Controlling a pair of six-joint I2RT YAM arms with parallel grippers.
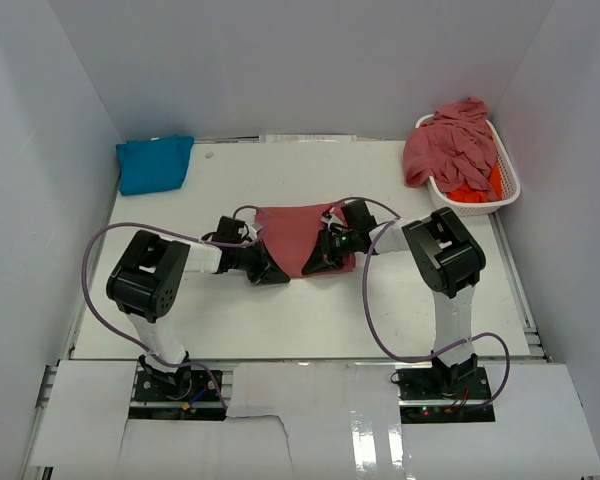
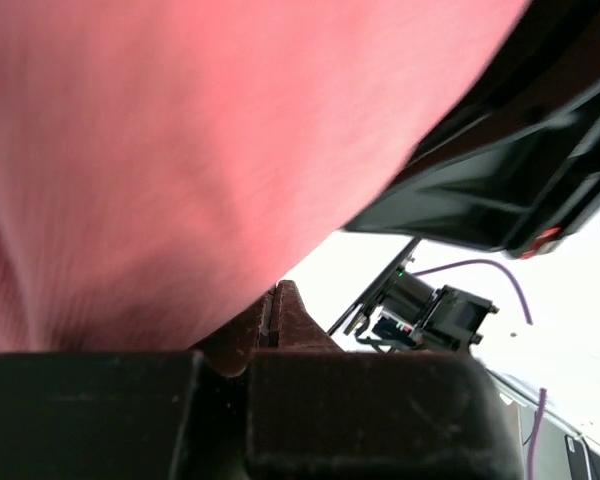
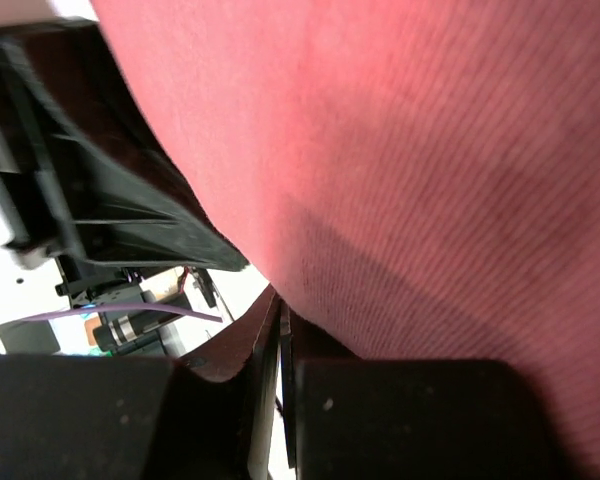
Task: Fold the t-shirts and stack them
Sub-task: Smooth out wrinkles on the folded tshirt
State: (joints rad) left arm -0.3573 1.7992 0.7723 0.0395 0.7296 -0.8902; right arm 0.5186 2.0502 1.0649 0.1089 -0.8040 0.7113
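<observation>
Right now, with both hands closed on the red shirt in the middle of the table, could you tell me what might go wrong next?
1. The left hand and right hand pinch the rose-red shirt close to each other, so they could bump together as the fold goes on.
2. The shirt fills about half of both wrist views, so a slipping or uneven grip may go unnoticed there. Only the top view shows how the shirt lies.

A shirt (image 1: 295,235) lies mid-table (image 1: 230,320), both grippers' tips close together near the middle of its near edge. A folded shirt (image 1: 155,163) sits far left; the basket (image 1: 510,190) (a heap (image 1: 450,145) in it) stands far right.
</observation>
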